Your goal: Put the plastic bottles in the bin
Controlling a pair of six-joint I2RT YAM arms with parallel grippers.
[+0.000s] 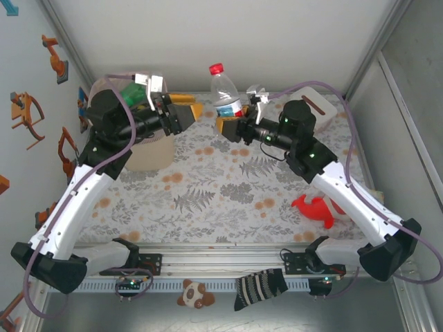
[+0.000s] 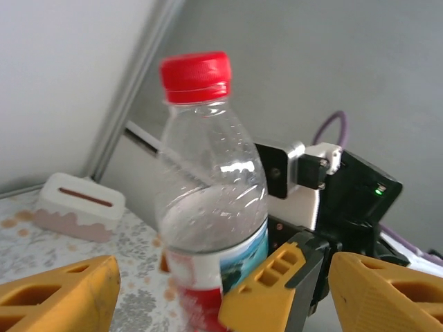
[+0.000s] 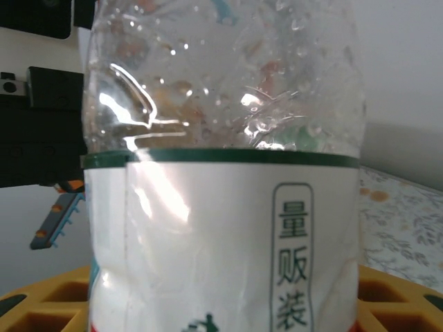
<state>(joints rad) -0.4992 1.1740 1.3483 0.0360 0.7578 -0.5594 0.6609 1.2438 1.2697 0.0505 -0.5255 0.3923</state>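
A clear plastic bottle (image 1: 225,93) with a red cap stands upright above the table's far middle, and my right gripper (image 1: 230,126) is shut on its labelled lower part. In the right wrist view its white label (image 3: 221,242) sits between my yellow fingers (image 3: 41,308). My left gripper (image 1: 188,112) is open just left of it; in the left wrist view the bottle (image 2: 211,194) rises a little beyond my spread yellow fingers (image 2: 59,297). The cream bin (image 1: 149,153) stands at the far left, mostly hidden under my left arm, with a green bottle (image 1: 131,94) at its top.
A white tissue box (image 1: 322,105) sits at the far right, also in the left wrist view (image 2: 79,204). A red toy figure (image 1: 315,207) lies by my right arm. The frame's walls close in the table at the back and sides.
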